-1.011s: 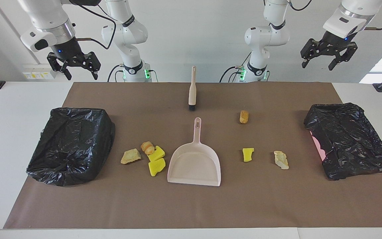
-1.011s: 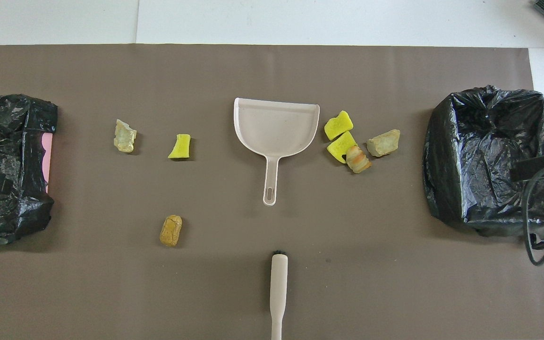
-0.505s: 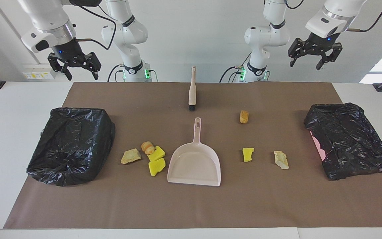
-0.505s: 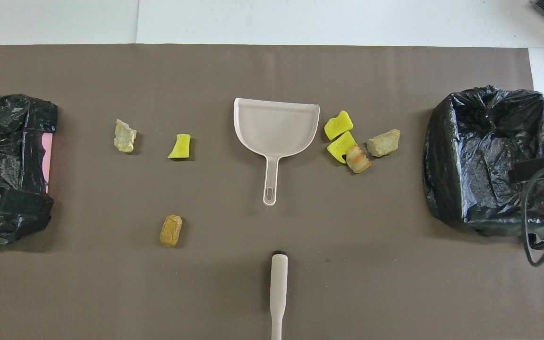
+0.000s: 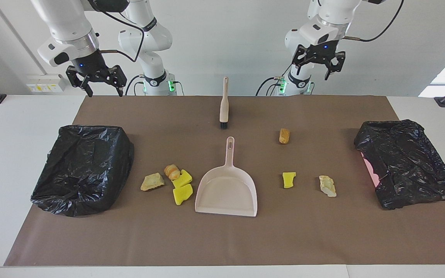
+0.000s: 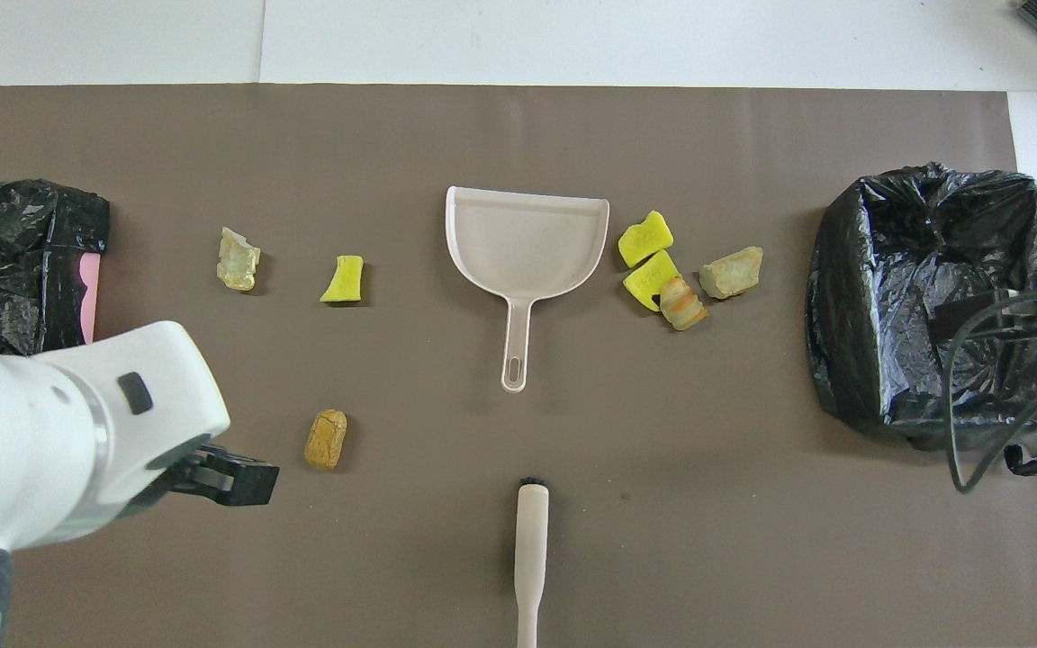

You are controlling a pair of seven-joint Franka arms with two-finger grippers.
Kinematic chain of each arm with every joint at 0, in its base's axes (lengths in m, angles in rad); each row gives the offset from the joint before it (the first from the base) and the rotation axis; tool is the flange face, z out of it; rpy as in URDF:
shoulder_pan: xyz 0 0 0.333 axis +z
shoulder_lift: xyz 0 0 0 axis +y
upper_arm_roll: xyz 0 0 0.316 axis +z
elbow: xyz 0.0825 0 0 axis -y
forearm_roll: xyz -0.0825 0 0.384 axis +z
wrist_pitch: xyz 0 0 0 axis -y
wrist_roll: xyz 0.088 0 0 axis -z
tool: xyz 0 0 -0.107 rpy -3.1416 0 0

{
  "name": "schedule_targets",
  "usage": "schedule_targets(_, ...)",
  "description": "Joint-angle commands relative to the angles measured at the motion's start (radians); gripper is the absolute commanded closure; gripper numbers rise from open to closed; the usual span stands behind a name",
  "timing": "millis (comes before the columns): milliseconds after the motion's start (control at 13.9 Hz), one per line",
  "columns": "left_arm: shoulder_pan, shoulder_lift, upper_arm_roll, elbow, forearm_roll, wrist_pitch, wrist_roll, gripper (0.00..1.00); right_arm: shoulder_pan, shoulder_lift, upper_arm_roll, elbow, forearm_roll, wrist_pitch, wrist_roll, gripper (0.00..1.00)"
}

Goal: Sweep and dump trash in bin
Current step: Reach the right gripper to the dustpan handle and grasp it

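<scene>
While both grippers (left gripper (image 5: 316, 66), right gripper (image 5: 102, 83)) hang open, seemingly empty, trash (image 5: 284, 136) lies below.

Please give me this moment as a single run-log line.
left gripper: open, raised, empty | right gripper: open, raised, empty | pale pink plastic dustpan: untouched | beige-handled brush: untouched | yellow and tan scraps: unswept
</scene>
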Motion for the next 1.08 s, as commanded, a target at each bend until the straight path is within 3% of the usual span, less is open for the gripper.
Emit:
schedule_targets(0, -0.118, -0.075, 0.016, -0.156, -0.001, 0.086, -0.112, 0.00, -0.003, 0.108, 0.029, 0.065, -0.006, 0.013, 0.061, 0.00)
schedule_targets(217, -0.269, -0.080, 0.016, -0.261, -0.023, 0.195, -0.318, 0.00, -0.005, 0.259, 0.052, 0.187, 0.000, 0.058, 0.132, 0.00)
schedule_targets(505, -0.376, -0.092, 0.014, -0.355, -0.052, 0.273, -0.404, 0.00, 0.047, 0.426, 0.149, 0.209, 0.015, 0.243, 0.374, 0.00)
schedule_targets(794, -0.491, -0.083, 0.014, -0.461, -0.052, 0.415, -0.519, 0.00, 0.133, 0.511, 0.157, 0.231, 0.020, 0.326, 0.438, 0.00)
schedule_targets(1011, -0.612, 0.003, 0.014, -0.508, -0.052, 0.540, -0.626, 0.00, 0.185, 0.563, 0.157, 0.231, 0.061, 0.375, 0.485, 0.00)
